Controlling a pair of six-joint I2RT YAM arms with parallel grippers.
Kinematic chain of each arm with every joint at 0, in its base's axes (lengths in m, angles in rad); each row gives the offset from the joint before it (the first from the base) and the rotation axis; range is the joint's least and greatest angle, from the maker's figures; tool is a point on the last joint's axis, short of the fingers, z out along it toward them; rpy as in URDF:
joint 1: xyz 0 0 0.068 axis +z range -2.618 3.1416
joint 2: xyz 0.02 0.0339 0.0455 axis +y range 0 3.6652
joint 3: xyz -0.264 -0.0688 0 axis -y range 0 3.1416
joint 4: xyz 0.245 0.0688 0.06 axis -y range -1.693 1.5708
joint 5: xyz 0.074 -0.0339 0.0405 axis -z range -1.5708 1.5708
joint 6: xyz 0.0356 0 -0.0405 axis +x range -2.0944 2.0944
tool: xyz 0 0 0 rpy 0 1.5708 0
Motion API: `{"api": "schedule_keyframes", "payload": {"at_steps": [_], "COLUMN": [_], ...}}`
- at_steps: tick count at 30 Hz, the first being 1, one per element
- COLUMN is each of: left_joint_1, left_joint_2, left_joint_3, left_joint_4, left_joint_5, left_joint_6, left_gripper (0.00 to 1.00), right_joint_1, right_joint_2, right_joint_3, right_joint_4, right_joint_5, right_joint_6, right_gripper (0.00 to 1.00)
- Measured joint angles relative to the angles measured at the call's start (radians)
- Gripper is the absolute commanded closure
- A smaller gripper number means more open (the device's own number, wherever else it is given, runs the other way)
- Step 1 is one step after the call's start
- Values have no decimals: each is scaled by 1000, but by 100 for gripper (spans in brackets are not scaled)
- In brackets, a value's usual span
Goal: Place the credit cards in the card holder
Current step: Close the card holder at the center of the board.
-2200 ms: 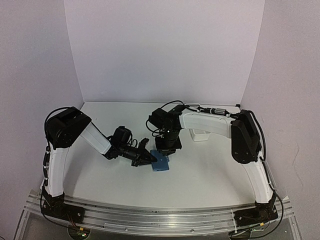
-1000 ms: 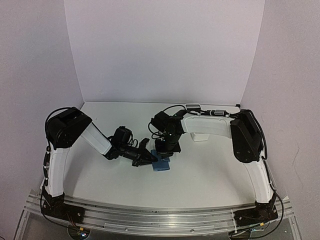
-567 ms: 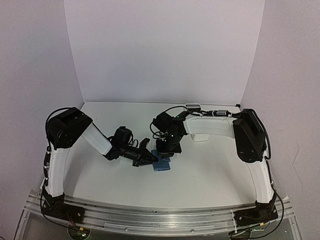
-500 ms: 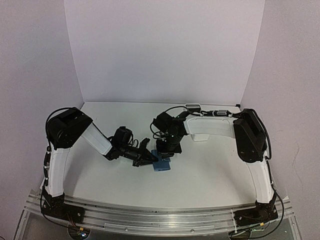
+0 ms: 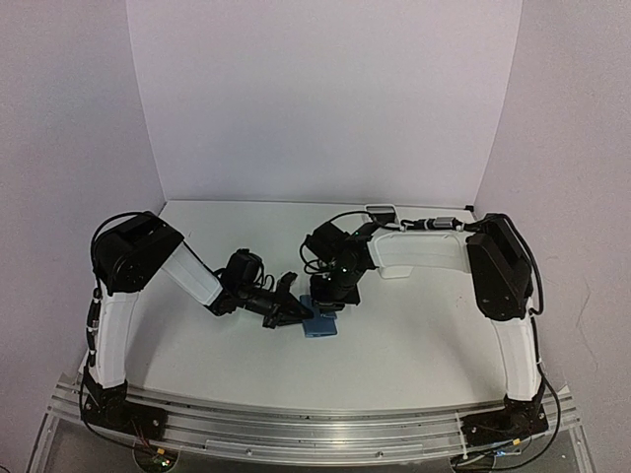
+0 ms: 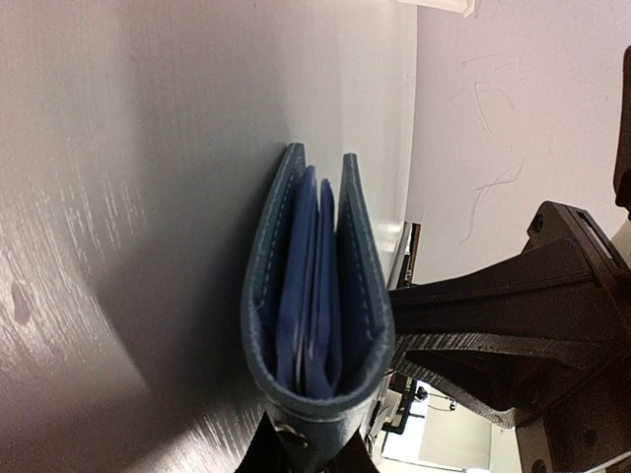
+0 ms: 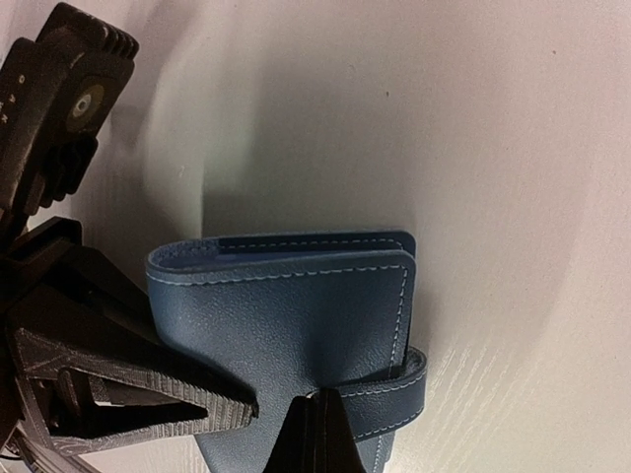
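The blue card holder lies folded on the table between both grippers. In the left wrist view the card holder shows its two covers nearly together, with only lighter blue leaves between them. No dark credit cards show in any view. My left gripper is shut on the spine end of the holder. My right gripper is shut, and its tips press down on the top cover where the snap tab wraps round the open edge.
A long white tray stands behind the right forearm. Its far end lies by the back wall. White walls close the table at the back and both sides. The two grippers sit close together at the holder.
My right wrist has shifted slightly and settled lower onto the card holder, and its forearm has swung a little to the right. The left arm and the holder have stayed put.
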Motion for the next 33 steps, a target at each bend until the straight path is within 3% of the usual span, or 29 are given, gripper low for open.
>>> {"api": "schedule_keyframes", "payload": {"at_steps": [6,24,33], "left_joint_1": [-1,-4,-4], "left_joint_2": [2,8,8], "left_joint_3": [2,11,11], "left_joint_4": [0,2,3], "left_joint_5": [0,2,2], "left_joint_6": [0,-4,-6], "left_gripper": [100,100,100], "right_joint_1": [0,61,69], "right_joint_2": [-28,-209,-217], "right_joint_3": [-57,-424,-458], "right_joint_4": [63,482,558], "right_joint_5": [4,151,193], "right_joint_6": [33,309,334], "right_gripper": [100,100,100]}}
